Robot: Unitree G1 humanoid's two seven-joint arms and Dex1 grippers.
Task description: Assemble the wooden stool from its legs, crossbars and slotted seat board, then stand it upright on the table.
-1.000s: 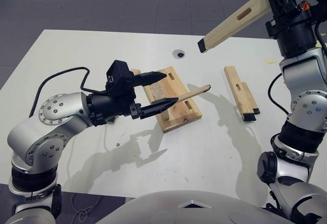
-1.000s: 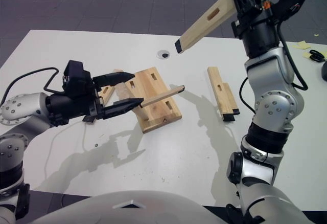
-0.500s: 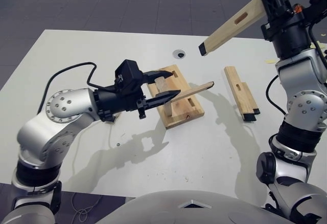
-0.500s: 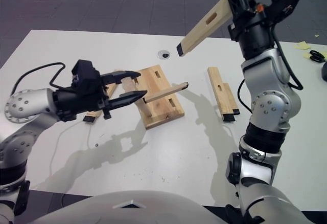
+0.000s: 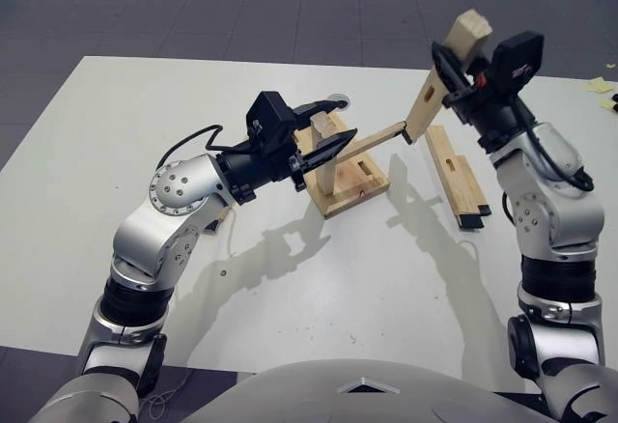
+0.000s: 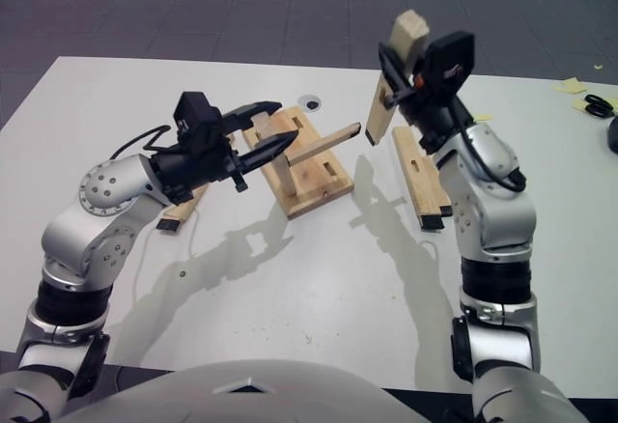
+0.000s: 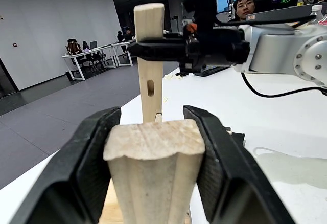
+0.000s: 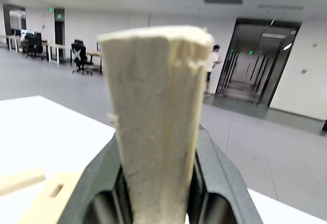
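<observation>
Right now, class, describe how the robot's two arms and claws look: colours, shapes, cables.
The left arm and right arm have silver-grey rounded shells, round screw-ringed joint caps, black wrists. The left claw and right claw have two black pointed fingers. Black cables loop alongside.

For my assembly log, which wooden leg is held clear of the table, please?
The leg in the right gripper, tilted in the air; a second leg stands on the seat board, and other legs lie flat on the table.

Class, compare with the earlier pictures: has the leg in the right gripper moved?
Yes. Against the spare legs, the held leg has swung steeper and come down, its lower end now by the crossbar tip.
</observation>
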